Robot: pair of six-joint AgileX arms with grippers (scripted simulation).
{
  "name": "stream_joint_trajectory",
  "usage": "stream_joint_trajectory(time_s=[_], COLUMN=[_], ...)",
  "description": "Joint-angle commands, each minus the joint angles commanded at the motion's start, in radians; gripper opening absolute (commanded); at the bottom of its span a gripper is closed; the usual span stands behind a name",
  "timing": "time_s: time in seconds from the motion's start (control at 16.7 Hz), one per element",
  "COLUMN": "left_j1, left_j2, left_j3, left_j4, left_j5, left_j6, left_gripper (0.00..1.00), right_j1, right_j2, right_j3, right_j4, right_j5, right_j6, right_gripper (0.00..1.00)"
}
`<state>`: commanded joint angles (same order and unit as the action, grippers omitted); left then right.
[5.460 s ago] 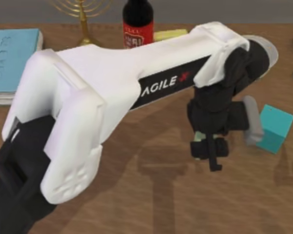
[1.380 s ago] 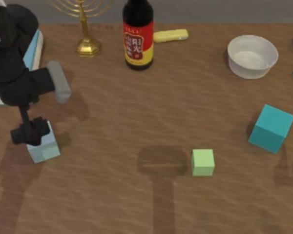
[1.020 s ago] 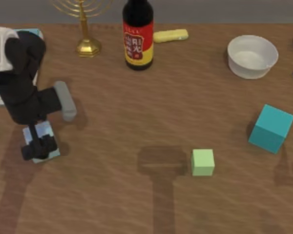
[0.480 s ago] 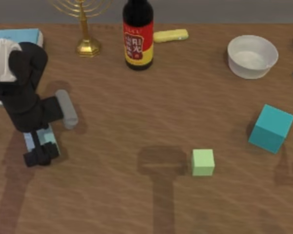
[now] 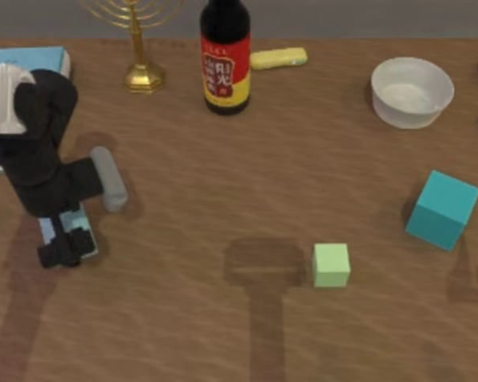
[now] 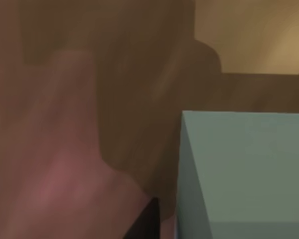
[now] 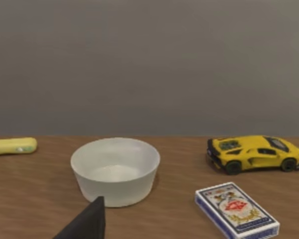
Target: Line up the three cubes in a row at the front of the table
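Observation:
My left gripper (image 5: 64, 248) is down over the pale sky-blue cube (image 5: 81, 223) at the left of the table (image 5: 223, 183), with one jaw on each side of it. In the left wrist view the cube (image 6: 244, 169) fills the lower right of the frame. One dark finger (image 6: 145, 221) stands just off its side with a narrow gap. The small light green cube (image 5: 331, 265) rests near the front middle. The larger teal cube (image 5: 442, 209) sits at the right, turned at an angle. The right arm is out of the top view; one finger (image 7: 89, 221) of its gripper shows, at the bottom edge of the right wrist view.
Along the back stand a gold candelabra (image 5: 139, 48), a dark sauce bottle (image 5: 225, 56), a yellow bar (image 5: 279, 57) and a white bowl (image 5: 412, 91). A pale blue book (image 5: 24, 60) lies back left. A card pack (image 7: 236, 209) and a yellow toy car (image 7: 254, 153) sit back right.
The left arm set the green cube down near the front middle and swung to the left. It then lowered over the sky-blue cube, and has barely moved in the last half second.

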<state>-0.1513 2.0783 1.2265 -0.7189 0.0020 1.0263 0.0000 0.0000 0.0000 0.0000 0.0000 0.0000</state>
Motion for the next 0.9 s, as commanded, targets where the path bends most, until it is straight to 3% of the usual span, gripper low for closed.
stream_joint_trajectory(time_s=[0.24,0.9], left_j1=[0.000,-0.001], left_j2=[0.000,-0.033], left_j3=[0.000,0.015], left_j4=[0.000,-0.040], left_j5=[0.000,0.009], left_j6=[0.000,-0.009], left_gripper=[0.02,0.00], right_j1=[0.000,0.000], right_j2=[0.000,0.000], right_j3=[0.000,0.000], right_j4=[0.000,0.000], right_j5=[0.000,0.000], right_j6=[0.000,0.000], right_gripper=[1.00,1.00])
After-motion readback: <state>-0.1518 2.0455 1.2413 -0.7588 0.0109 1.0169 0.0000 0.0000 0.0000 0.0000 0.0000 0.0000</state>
